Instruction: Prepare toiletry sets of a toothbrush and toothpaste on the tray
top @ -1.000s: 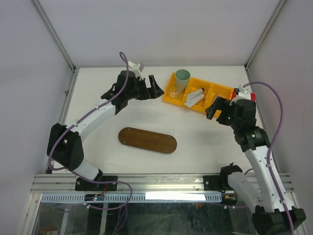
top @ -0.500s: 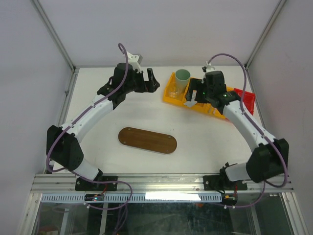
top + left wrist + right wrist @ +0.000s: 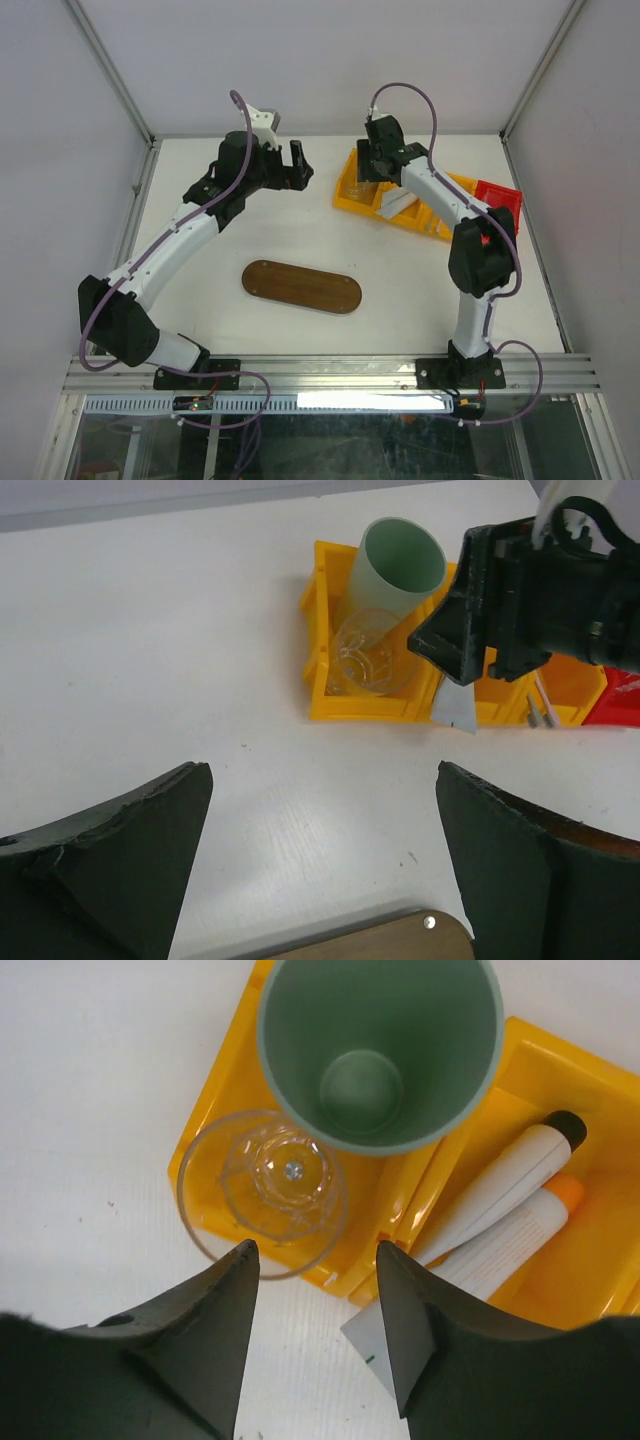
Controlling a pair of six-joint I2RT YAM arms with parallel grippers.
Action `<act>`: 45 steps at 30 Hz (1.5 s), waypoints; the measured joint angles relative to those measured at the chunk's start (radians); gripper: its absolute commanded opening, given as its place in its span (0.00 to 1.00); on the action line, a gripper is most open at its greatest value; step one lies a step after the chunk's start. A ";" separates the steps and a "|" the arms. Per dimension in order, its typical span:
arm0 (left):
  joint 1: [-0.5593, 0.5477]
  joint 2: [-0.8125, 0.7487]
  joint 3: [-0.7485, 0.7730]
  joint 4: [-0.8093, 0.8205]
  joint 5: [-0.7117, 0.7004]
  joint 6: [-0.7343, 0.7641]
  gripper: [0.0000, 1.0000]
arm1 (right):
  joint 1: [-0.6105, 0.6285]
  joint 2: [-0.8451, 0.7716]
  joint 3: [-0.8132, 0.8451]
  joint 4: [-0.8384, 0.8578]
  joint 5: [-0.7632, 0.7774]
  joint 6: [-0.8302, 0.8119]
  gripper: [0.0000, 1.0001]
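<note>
Two tubes [image 3: 505, 1195] lie in the far bin [image 3: 352, 200], none yet on the near tray [image 3: 301, 287]. Right end effector [image 3: 315, 1260] hovers half-open, empty, above the glass [image 3: 262, 1188], probably aligning a pick. Left end effector [image 3: 322, 772] hangs wide open, empty.

The white bench [image 3: 400, 275] carried a dark brown oval tray [image 3: 301, 287] lying flat near the centre of the frame. A yellow compartmented bin [image 3: 350, 195] sat on it toward the upper right, well apart from the tray, with a red piece [image 3: 497, 197] just beside its right end.
</note>
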 measured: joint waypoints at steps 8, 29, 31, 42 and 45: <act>0.006 -0.018 -0.003 0.000 -0.004 0.013 0.99 | -0.002 0.143 0.142 -0.047 0.051 -0.005 0.41; 0.006 -0.018 -0.010 0.000 -0.004 0.015 0.99 | -0.006 0.251 0.211 -0.117 0.116 0.013 0.09; 0.006 -0.018 -0.010 0.000 -0.004 0.015 0.99 | -0.006 0.251 0.214 -0.119 0.116 0.013 0.07; 0.006 -0.018 -0.010 0.000 -0.003 0.015 0.99 | -0.006 0.244 0.257 -0.174 0.089 0.021 0.00; 0.006 -0.018 -0.010 0.000 -0.003 0.015 0.99 | -0.007 0.223 0.257 -0.190 0.072 0.022 0.00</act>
